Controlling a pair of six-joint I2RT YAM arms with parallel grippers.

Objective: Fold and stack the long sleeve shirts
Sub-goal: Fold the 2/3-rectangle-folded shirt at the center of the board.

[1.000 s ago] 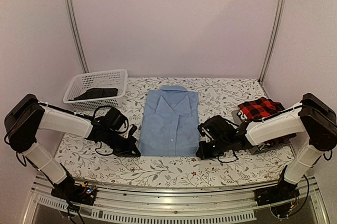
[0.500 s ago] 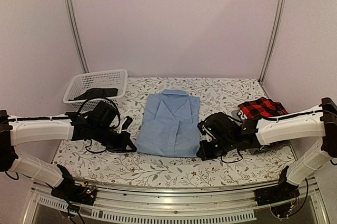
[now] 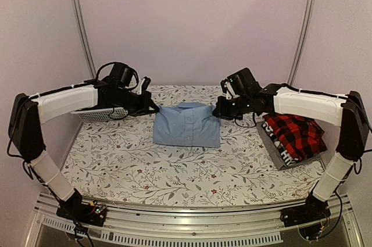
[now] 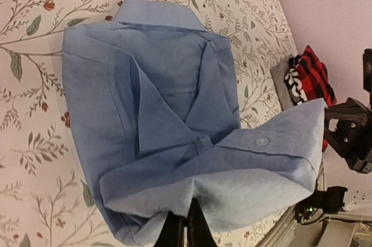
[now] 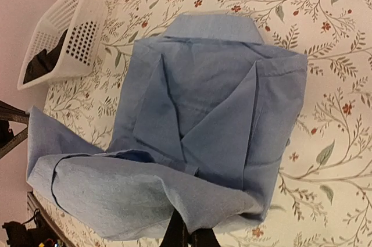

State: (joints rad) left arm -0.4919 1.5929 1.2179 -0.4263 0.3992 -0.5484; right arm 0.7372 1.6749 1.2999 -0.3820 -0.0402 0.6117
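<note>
Pale lilac walls (image 3: 192, 20) close in a desk (image 3: 174, 177) covered in a floral print, and the blue shirt (image 3: 187, 125) lies at its middle, now folded to about half the length it had a second ago. Then it lay flat and long, with both arms low at its near hem corners. Since then the arms have swung up and over to its far side, carrying the hem with them. The left end effector (image 3: 153, 107) is at the blue shirt's far left corner and the right end effector (image 3: 217, 113) at its far right corner. Each is clenched on the blue cloth, and in the wrist views the hem is pinched between the fingers and hangs in a loose fold above the collar half. The plaid shirt (image 3: 296, 133) lies well to the right of the blue shirt on top of a grey shirt (image 3: 278, 153). A second ago the right arm crossed in front of it; now it shows whole. The basket (image 5: 87, 38), with a dark cloth (image 5: 40, 61) in it, stands to the far left of the blue shirt, mostly behind the left arm in the top view.
</note>
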